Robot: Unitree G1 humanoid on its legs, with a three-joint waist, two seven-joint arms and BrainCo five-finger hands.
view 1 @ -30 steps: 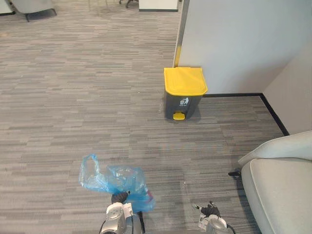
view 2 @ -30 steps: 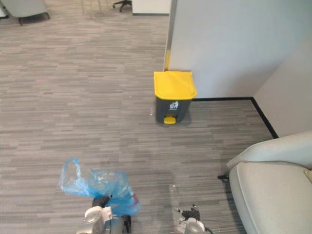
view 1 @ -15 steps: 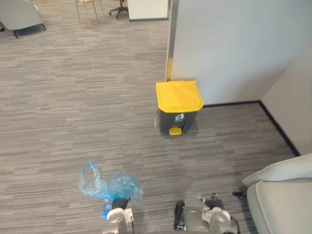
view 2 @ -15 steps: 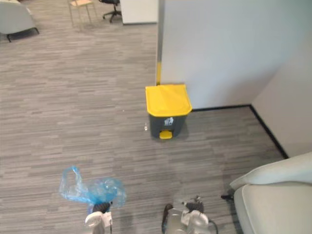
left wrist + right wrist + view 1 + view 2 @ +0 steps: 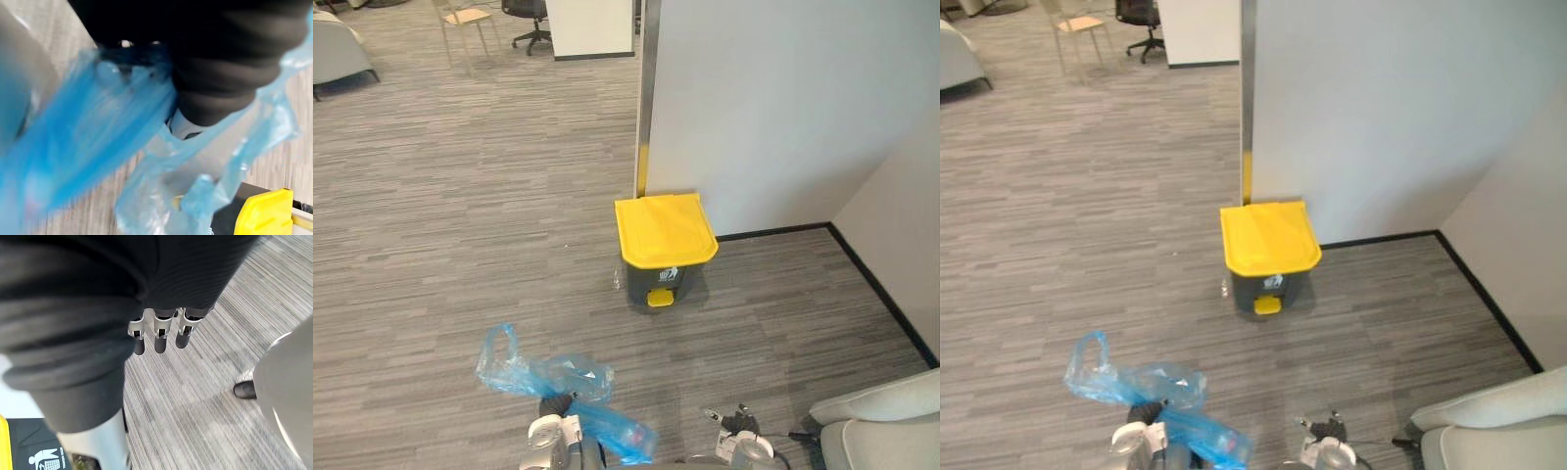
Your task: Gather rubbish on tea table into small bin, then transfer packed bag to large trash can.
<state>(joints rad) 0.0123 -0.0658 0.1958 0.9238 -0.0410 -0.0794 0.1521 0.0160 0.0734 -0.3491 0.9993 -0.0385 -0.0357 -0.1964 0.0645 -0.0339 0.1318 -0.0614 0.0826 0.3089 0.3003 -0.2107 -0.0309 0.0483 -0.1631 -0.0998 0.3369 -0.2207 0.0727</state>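
blue film bag (image 5: 546,375), crumpled and see-through, with scraps faintly visible inside, is bunched at the left robot hand (image 5: 556,403), which is clenched round its gathered neck and appears to carry it clear of the carpeted floor (image 5: 460,245). right robot hand (image 5: 159,335) hangs released and empty, fingers straight, near a pale seat (image 5: 881,436). the can (image 5: 664,253), grey with a yellow lid (image 5: 664,227) shut flat and a yellow pedal (image 5: 659,299) at its foot, stands against the white wall (image 5: 783,108), ahead of the robot hands and well apart from the bag. compared with half a second ago the whole view has shifted, so the camera has moved and not the can: more of the room beyond the wall edge now shows, and the can sits lower in the view. the bag itself has changed shape: it was bunched above and to the left of the robot hand, and now a second lobe hangs down on the right side of that robot hand, which suggests it is swinging as it is carried. the left wrist view shows blue film streaked across the dark cover, with the yellow lid just past it. judged from this, gathering is done and the transfer is under way; what remains is to close the gap to the can, raise the shut lid by pedal or by the free right robot hand, and drop the bag in.
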